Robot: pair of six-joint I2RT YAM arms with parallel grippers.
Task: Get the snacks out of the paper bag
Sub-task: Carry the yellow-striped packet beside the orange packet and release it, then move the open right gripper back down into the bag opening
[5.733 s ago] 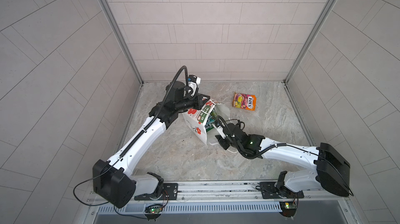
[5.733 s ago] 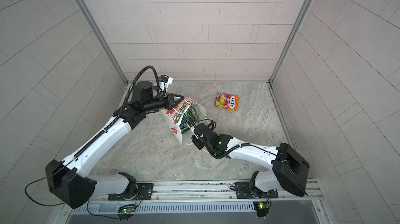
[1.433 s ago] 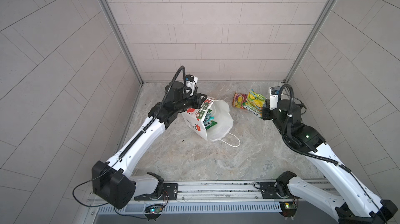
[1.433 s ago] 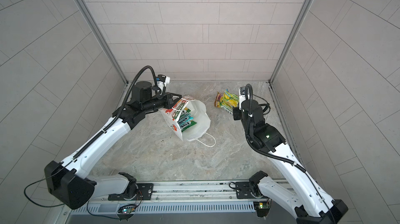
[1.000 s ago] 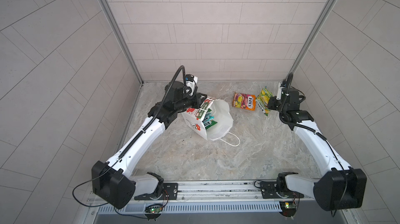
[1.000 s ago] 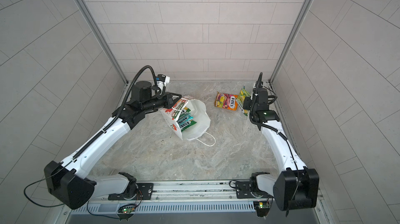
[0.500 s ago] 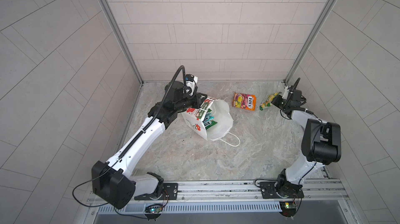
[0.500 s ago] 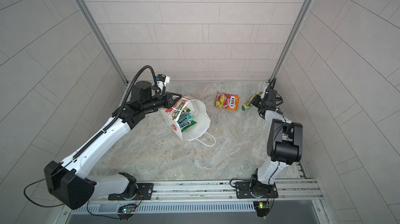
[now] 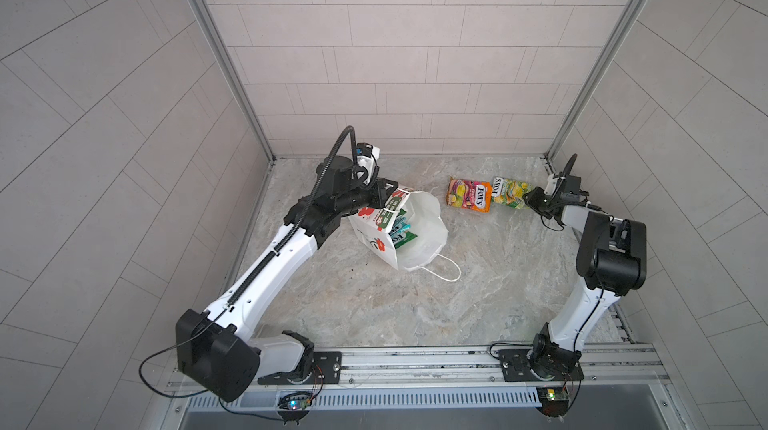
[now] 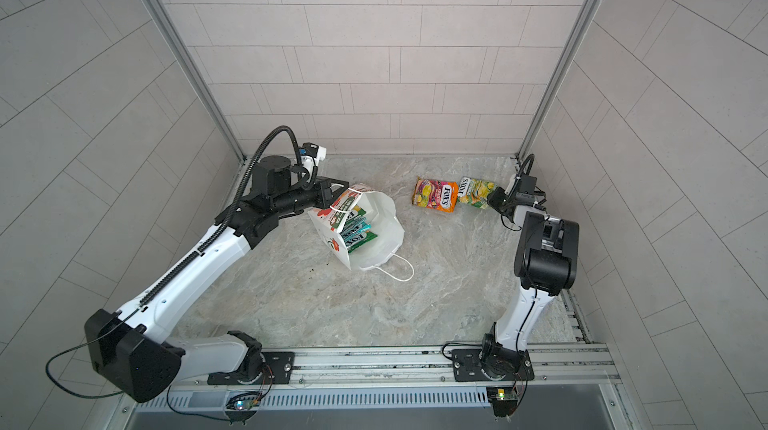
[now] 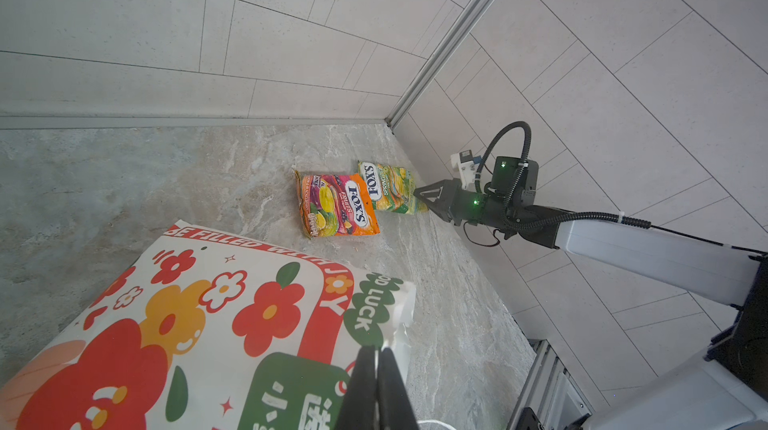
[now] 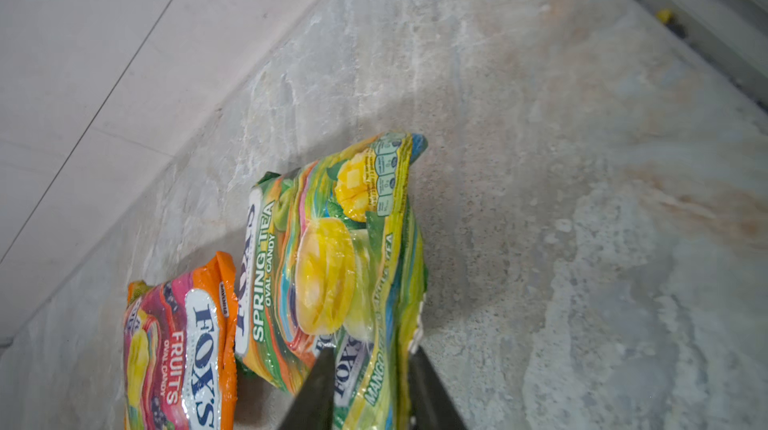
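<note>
Marbled grey stone floor (image 9: 374, 311), walled by pale matte tiles (image 9: 415, 54), carries the tall white paper bag (image 9: 422, 216). The bag is tipped open, its printed rim pinched in the closed left gripper (image 11: 376, 359), with glossy green and teal packets (image 9: 401, 233) inside. Near the far corner, the right gripper (image 12: 372, 351) has its jaws parted astride one end of the flat, shiny green-yellow candy packet (image 12: 328, 257), which lies just beside the orange-pink packet (image 9: 468, 194).

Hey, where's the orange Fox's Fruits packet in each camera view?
In a top view: orange packet lies right of the paper bag.
In a top view: the packet, same place.
Left wrist: the packet lies beyond the bag.
Right wrist: the packet, cut off at the frame edge.
Landmark: green-yellow packet beside it in all.
</note>
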